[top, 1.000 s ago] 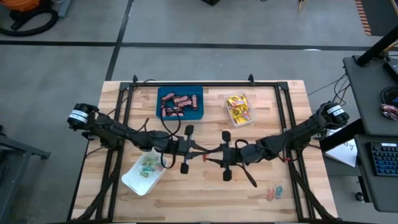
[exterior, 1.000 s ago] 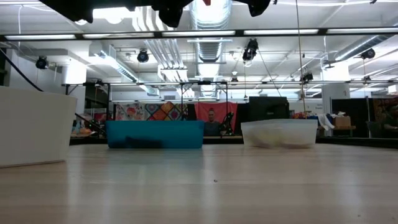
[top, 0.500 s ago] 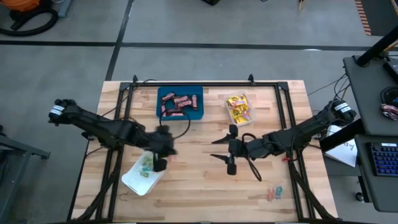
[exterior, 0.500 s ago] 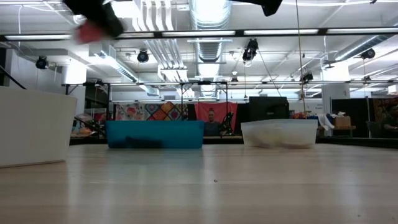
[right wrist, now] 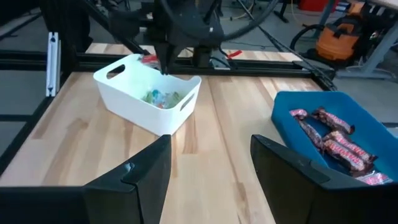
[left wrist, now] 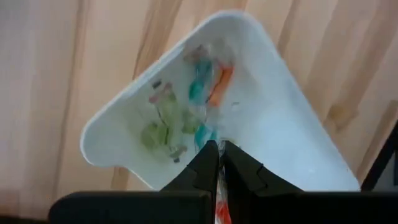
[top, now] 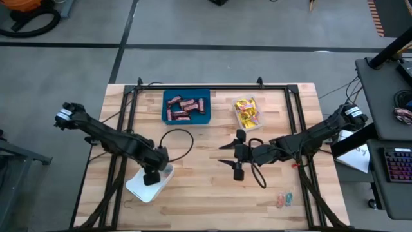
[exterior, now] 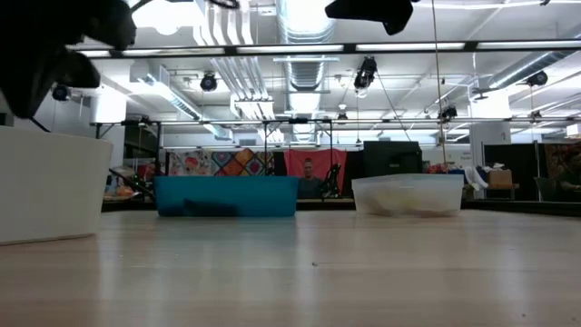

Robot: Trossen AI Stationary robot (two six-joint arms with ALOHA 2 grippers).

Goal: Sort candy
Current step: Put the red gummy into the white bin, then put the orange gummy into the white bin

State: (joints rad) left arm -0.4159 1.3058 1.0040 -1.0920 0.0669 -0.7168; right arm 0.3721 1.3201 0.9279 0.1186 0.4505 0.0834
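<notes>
Right under my left pincer [left wrist: 217, 163] sits the white tray [left wrist: 298, 143], and I hang just above its open top. My fingers are pressed nearly together on a small sweet [left wrist: 220, 208] with an orange-red wrapper that shows between them, close to the wrist. Below the tips lie the pastel sweets [left wrist: 186, 106] already sorted: green ones, a teal pair and an orange one, bunched toward one end of the tray floor.

As I judge it, the step in hand is the drop. To do it well I should keep the tips inside the rim, part the fingers only a little, and let the piece fall straight onto the pile, not against the wall, where it might bounce out onto the desk [top: 199, 193].

Farther off, my right pincer [top: 233, 156] waits over the middle of the desk with its fingers partly open and nothing in them. Beyond it stand the blue tray [top: 165, 106] of brown-red bars [top: 183, 108] and the clear tray [top: 259, 122] of yellow packets [top: 245, 110]. A few loose pastel sweets [top: 284, 200] lie near the desk's front edge, on the right arm's side, not yet sorted.
</notes>
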